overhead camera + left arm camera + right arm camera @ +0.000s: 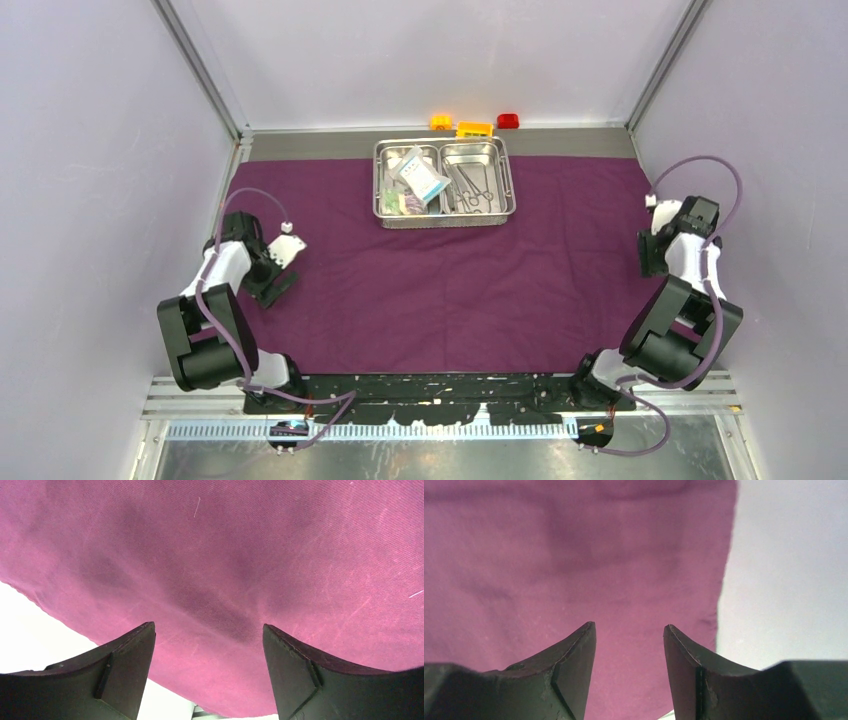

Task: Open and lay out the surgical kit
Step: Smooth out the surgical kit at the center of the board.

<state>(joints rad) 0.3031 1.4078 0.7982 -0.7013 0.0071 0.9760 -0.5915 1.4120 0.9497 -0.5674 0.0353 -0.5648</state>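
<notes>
The dark-purple cloth (pixel 440 290) lies spread flat over the table. On its far middle stands the shiny two-compartment steel tray (pixel 445 146). Clear sealed packets (pixel 420 177) fill the tray's left compartment; scissors and clamps (pixel 474 186) lie in the right one. My left gripper (pixel 281 272) hovers open over the cloth's left edge with nothing between its fingers; the left wrist view shows cloth (pixel 225 570) under the left gripper (pixel 209 630). My right gripper (pixel 650 262) is open over the cloth's right edge, and the right wrist view shows cloth (pixel 574 565) below the right gripper (pixel 630 627).
Yellow (pixel 440 122), orange (pixel 474 129) and red (pixel 508 121) toy bricks sit on the table strip behind the tray. Pale walls close in on both sides. The arm bases and a black rail (pixel 440 385) line the near edge.
</notes>
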